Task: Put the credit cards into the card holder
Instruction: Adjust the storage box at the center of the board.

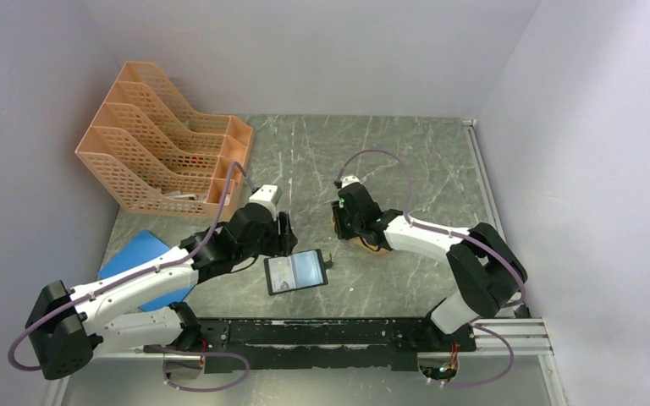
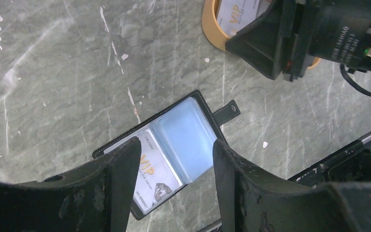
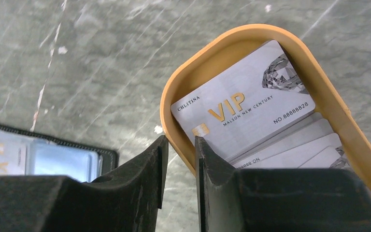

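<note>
The black card holder (image 1: pixel 296 271) lies open on the grey table, with one VIP card (image 2: pixel 157 174) in its left clear pocket. My left gripper (image 2: pixel 176 142) hovers open just above the holder (image 2: pixel 188 130), with nothing between its fingers. Several pale credit cards (image 3: pixel 241 116) are stacked in the orange oval tray (image 3: pixel 212 53). My right gripper (image 3: pixel 180 140) is at the tray's near-left rim, its jaws narrowly apart. One finger is inside the tray by the top card's corner and the other is outside. The holder's edge (image 3: pixel 53 159) shows at the left of the right wrist view.
Orange mesh file racks (image 1: pixel 165 148) stand at the back left. A flat blue sheet (image 1: pixel 140 254) lies under the left arm. A black rail (image 1: pixel 330 330) runs along the near edge. White walls close in both sides.
</note>
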